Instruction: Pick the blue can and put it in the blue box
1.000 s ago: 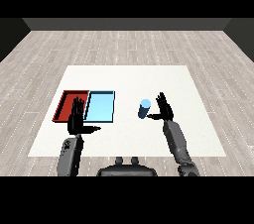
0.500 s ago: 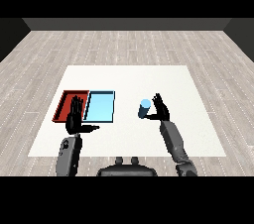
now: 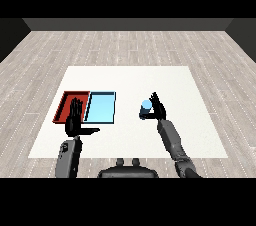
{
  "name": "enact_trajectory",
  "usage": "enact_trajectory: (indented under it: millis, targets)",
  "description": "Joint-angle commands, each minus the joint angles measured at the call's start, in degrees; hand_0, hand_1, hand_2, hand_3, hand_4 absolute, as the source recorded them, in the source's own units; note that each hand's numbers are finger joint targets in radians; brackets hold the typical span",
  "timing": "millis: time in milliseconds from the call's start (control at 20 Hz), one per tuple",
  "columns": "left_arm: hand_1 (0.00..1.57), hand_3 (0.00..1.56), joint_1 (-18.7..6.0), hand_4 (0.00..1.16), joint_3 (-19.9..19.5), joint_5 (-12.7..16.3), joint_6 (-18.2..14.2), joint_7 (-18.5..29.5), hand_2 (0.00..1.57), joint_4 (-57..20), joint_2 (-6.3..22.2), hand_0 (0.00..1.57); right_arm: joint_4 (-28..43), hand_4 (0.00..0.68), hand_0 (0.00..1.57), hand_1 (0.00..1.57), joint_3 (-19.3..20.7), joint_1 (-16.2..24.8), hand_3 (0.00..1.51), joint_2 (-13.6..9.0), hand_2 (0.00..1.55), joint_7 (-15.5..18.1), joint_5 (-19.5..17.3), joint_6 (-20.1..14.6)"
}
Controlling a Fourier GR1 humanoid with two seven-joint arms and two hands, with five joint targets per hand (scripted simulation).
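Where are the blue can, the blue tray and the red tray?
blue can (image 3: 145, 104): head view, on its light blue top.
blue tray (image 3: 101, 107): head view, on its bare floor.
red tray (image 3: 66, 102): head view, on its floor, above the left hand.

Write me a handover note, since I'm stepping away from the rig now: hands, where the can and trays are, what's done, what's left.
Right hand: right beside the blue can, fingers beginning to curl round it; a closed grasp can't be confirmed.
Left hand: open, fingers straight, thumb out, held over the near edge of the red tray, holding nothing.
The can stands upright on the white table, to the right of the light blue tray, apart from it.
Done: the reach to the can.
Left: close on the can, lift it, carry it left, set it in the light blue tray.
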State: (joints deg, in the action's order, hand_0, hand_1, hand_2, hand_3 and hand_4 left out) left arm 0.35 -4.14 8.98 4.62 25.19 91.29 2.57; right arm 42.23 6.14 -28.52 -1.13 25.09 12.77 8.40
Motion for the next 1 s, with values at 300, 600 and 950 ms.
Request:
enact_trajectory:
  millis: [300,600,950]
  targets:
    - [0.00,0.00,-0.30,0.00,1.27,-1.56,-0.84,0.42,0.00,-0.93,-0.97,0.00,-5.36,0.000,0.00,0.00,0.52,-3.11,0.00,-1.17,0.00,1.32,0.74,2.62]
    - [0.00,0.00,1.68,0.00,0.79,-1.41,-0.79,-0.09,0.00,2.22,-0.48,0.00,-13.08,0.000,0.00,0.00,-1.50,-6.28,0.00,1.08,0.00,6.65,0.26,-0.03]
    - [0.00,0.00,-0.64,0.00,0.51,-0.97,-1.12,1.01,0.00,-1.00,-1.20,0.00,-9.08,0.000,0.00,0.00,-1.23,-6.43,0.00,0.31,0.00,1.18,1.52,-0.72]
